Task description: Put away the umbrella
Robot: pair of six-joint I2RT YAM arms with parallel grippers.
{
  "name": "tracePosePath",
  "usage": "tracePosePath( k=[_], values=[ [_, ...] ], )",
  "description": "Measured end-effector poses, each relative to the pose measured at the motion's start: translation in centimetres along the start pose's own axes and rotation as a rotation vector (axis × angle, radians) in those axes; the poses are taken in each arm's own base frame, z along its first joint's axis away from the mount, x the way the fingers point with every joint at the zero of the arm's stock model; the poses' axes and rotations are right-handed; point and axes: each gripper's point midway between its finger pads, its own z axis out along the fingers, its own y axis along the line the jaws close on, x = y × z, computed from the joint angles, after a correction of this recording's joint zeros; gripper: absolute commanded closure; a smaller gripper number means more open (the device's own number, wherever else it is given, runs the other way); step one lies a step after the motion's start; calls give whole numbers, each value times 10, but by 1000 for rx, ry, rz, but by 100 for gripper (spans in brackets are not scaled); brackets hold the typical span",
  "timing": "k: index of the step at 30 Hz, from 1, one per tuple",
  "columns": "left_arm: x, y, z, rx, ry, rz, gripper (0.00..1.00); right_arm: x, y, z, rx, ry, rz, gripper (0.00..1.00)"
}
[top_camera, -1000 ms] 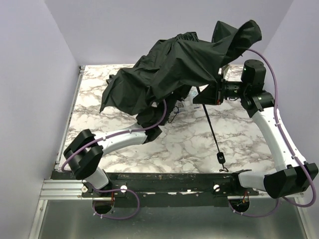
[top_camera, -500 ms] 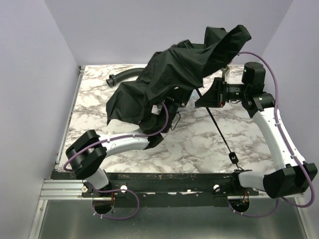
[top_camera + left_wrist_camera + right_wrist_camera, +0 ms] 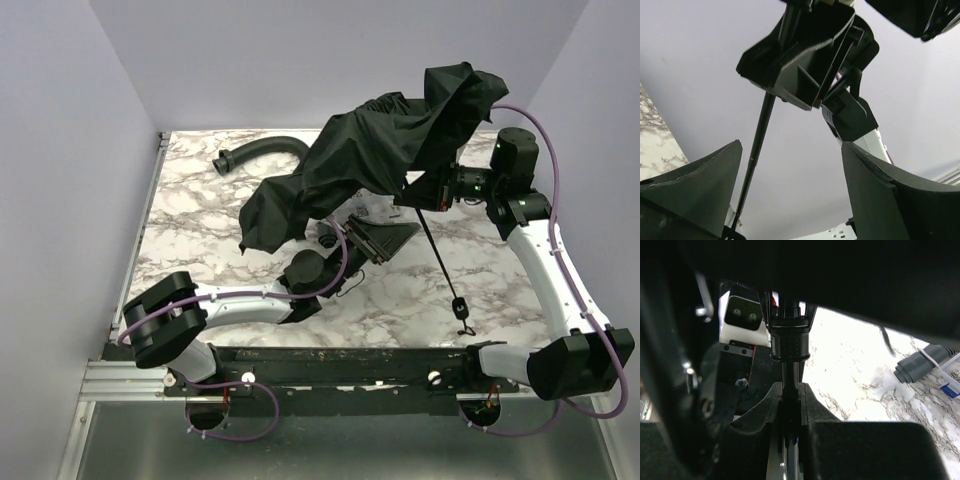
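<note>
Right claw [image 3: 428, 192] squeezes the umbrella [image 3: 370, 150] by its stick; left claw [image 3: 385, 238], below it, is open and empty; nothing is packed away yet

— How is my light on the top view?
— Soft and even from above. I see the table [image 3: 200, 215] bright, with faint shadow under the umbrella [image 3: 380, 150]. Its black fabric swallows detail.
— And my wrist views?
— Left is backlit, with the foreground blurred and dark. Right is dim, and only the marble glares.
</note>
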Motion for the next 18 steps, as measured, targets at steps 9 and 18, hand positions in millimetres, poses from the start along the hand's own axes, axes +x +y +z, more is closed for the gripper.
tracePosePath(
  k=[9, 18],
  values=[
    [-40, 0, 0, -79, -135, 76, 13, 5, 6, -2, -4, -1, -19, 99],
    [-90, -10, 22, -110, -311, 194, 25, 7, 7, -3, -7, -2, -25, 99]
  ],
)
